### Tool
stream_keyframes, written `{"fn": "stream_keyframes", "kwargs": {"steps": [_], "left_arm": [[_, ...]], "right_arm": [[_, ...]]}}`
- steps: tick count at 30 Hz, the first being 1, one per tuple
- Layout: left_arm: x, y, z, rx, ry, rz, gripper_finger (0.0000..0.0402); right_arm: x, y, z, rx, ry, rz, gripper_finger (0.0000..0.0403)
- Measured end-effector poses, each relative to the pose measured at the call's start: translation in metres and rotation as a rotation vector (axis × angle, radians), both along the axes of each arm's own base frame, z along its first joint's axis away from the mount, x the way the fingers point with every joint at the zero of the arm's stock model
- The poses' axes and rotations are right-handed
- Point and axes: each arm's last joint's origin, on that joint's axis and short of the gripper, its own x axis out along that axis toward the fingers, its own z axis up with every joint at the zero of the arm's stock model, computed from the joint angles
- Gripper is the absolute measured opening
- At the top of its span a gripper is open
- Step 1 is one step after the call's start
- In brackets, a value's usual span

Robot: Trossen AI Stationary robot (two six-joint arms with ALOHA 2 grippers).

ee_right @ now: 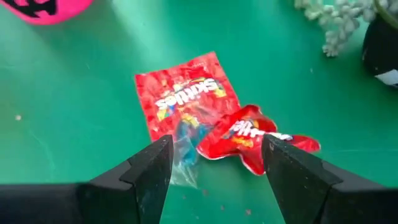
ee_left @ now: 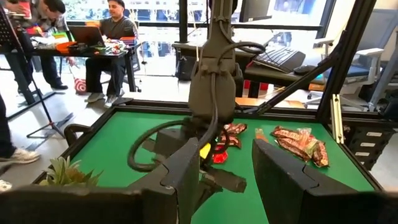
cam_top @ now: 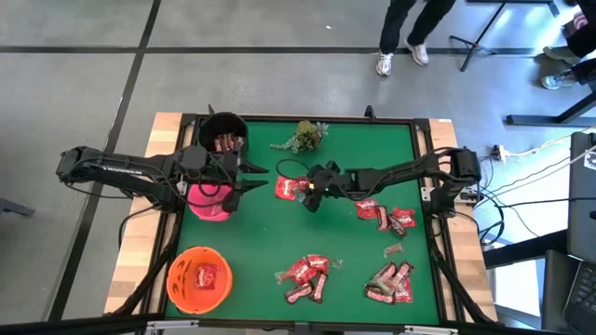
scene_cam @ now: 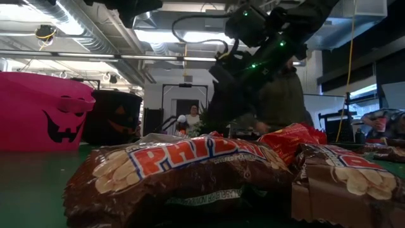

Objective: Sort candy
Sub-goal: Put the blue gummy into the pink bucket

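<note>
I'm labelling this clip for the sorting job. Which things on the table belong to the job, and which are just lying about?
Job:
candy
red Skittles packets under the open right gripper
pink bowl, black bowl, orange bowl
left gripper, open, by the pink bowl

Lying about:
green sprig

candy [ee_right: 186, 102]: glossy crinkled plastic wrappers | table [cam_top: 354, 233]: matt green mat, wooden edges | pink bucket [scene_cam: 44, 111]: smooth plastic

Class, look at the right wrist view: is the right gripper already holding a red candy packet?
No: the right gripper is open above two red packets lying on the green mat.
</note>
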Motion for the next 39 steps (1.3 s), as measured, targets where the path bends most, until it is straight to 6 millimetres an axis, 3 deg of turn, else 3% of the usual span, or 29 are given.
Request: {"fn": "stream_keyframes", "kwargs": {"steps": [12,19,29,39], "left_arm": [[-0.003,-0.002,0.008,-0.002,-0.05,-0.031,0.0137],[-0.008,-0.004,0.026,0.004,-0.115,-0.075,0.0137],[-0.007,-0.004,0.022,0.003,-0.07,-0.08,0.0136],[-0.007,-0.003,0.021,0.021,-0.067,-0.07,0.0136]], "right_arm": [[0.001,0.0,-0.018,0.003,0.067,-0.002,0.0241],[0.001,0.0,-0.023,0.013,0.09,0.004,0.0241],[0.003,0.001,-0.043,0.042,0.138,0.014,0.0241],[0.002,0.002,-0.046,0.057,0.164,0.022,0.0241]]}}
